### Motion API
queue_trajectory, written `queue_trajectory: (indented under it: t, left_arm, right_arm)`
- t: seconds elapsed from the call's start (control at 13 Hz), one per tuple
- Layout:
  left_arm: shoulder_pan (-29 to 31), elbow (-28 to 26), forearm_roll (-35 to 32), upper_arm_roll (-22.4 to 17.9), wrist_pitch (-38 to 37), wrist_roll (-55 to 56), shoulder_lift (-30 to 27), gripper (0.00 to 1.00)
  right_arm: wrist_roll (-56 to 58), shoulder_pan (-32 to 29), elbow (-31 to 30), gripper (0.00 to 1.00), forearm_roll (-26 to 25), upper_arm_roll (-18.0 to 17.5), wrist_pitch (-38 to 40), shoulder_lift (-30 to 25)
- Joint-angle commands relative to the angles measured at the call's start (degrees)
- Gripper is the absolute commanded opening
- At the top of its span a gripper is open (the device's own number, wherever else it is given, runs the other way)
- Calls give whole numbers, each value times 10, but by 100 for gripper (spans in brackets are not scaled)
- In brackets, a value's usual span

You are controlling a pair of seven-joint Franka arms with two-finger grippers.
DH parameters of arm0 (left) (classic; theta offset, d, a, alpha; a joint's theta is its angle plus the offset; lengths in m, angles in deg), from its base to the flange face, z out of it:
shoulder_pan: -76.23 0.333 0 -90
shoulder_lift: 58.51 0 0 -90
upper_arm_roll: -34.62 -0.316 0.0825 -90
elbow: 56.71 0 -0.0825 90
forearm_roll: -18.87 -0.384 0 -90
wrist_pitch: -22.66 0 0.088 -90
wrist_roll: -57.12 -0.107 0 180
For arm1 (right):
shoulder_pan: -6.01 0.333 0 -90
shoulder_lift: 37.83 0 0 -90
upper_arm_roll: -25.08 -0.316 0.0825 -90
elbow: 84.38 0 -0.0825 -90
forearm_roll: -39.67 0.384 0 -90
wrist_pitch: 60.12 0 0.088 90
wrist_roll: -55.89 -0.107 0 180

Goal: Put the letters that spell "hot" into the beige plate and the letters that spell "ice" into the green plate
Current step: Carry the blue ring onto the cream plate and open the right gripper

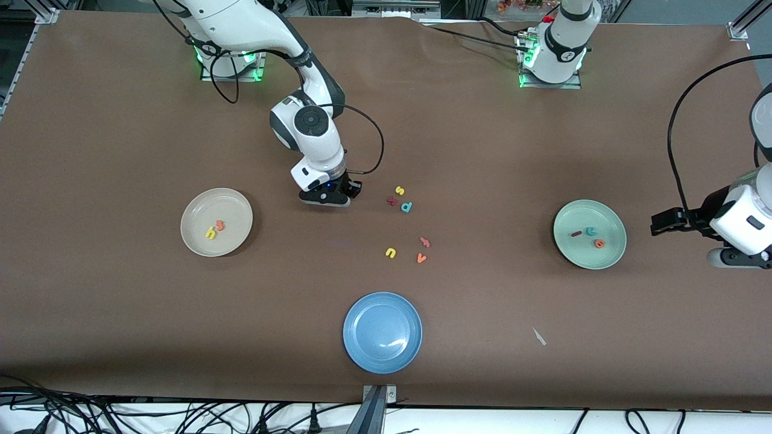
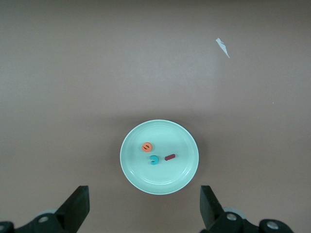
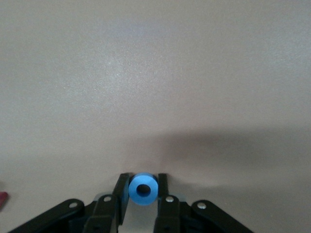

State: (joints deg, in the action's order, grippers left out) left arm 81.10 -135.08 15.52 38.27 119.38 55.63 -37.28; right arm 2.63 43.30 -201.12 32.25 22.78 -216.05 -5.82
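Observation:
My right gripper [image 3: 143, 182] is shut on the blue ring-shaped o [image 3: 143, 189], low over bare table. In the front view that gripper [image 1: 325, 199] is between the beige plate [image 1: 199, 241] and the loose letters, and it hides the o. A yellow h [image 1: 210, 232] and an orange t [image 1: 221, 225] lie on the beige plate. The green plate [image 1: 609, 256] holds a dark red i [image 1: 576, 234], a teal c [image 1: 591, 231] and an orange e [image 1: 599, 243]. My left gripper [image 2: 144, 194] hangs open and empty, high beside the green plate [image 2: 180, 179], and waits.
Loose letters lie mid-table: a yellow s [image 1: 399, 190], a dark red one [image 1: 392, 201], a teal p [image 1: 406, 207], an orange one [image 1: 425, 242], a yellow u [image 1: 391, 253] and an orange v [image 1: 421, 258]. A blue plate [image 1: 382, 332] and a white scrap [image 1: 539, 336] lie nearer the front camera.

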Motion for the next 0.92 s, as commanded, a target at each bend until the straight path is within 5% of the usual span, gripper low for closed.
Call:
queue_trajectory:
  t: [0.0, 0.54, 0.85]
  left_arm:
    - [-4, -9, 17, -3, 7, -11, -7, 100]
    - [-2, -10, 18, -3, 7, -11, 1, 100]
    - [8, -10, 18, -4, 9, -11, 9, 99]
  right_arm:
    - [1, 4, 3, 16, -11, 6, -3, 16]
    - [234, -110, -3, 16, -11, 5, 195, -117]
    - [414, -195, -26, 16, -7, 7, 234, -167]
